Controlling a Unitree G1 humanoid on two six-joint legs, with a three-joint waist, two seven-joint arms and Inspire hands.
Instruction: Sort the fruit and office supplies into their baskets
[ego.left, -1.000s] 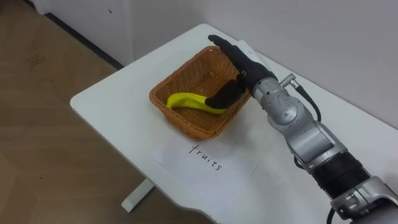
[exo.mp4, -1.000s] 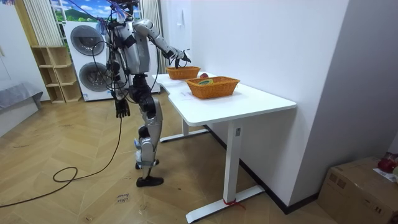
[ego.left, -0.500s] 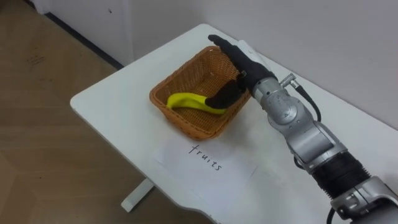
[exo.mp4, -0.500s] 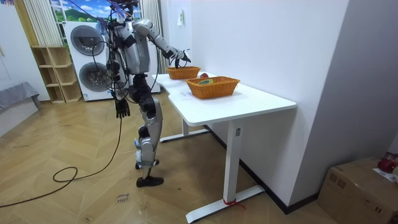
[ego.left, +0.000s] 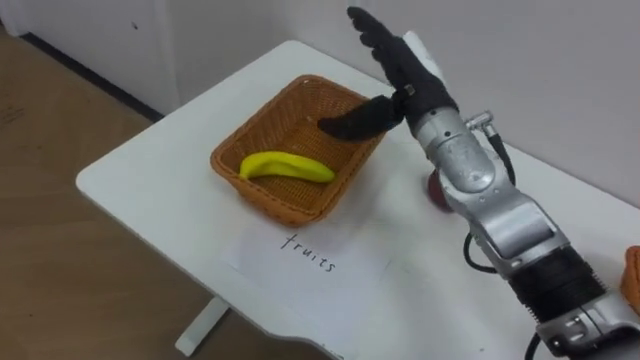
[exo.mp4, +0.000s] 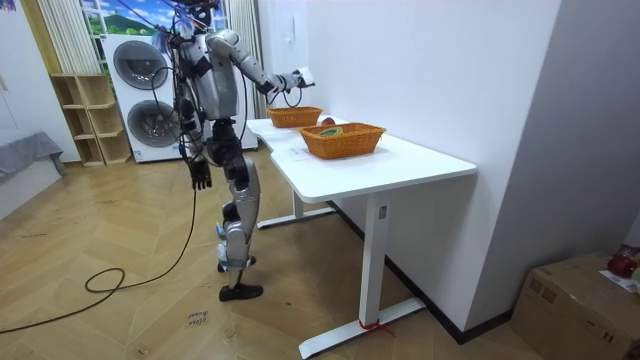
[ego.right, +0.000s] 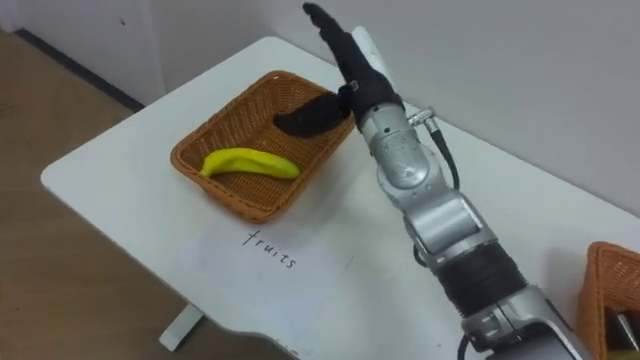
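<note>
Yellow banana (ego.left: 286, 167) lies on its side inside the rectangular brown wicker basket (ego.left: 290, 112), near that basket's front rim, touched by nothing. Nearest on the white table (ego.left: 150, 170), just short of its front edge, lies a white sheet of paper (ego.left: 310, 272) with a handwritten word, close in front of the basket. Past the basket's right side a small red round thing (ego.left: 437, 192) sits on the table, half hidden behind the silver forearm. Above the basket's far rim the robot's right hand (ego.left: 404, 74) hangs released and empty, dark fingers straight and pointing up towards the wall, thumb stretched out sideways over the basket. The right eye view catches a second wicker basket (ego.right: 605, 285) at the table's right end, well apart from the first. The room view shows the robot standing at the table's far end, right arm raised, left hand (exo.mp4: 202, 178) down beside its hip, stacked washing machines (exo.mp4: 140, 70) behind it.
</note>
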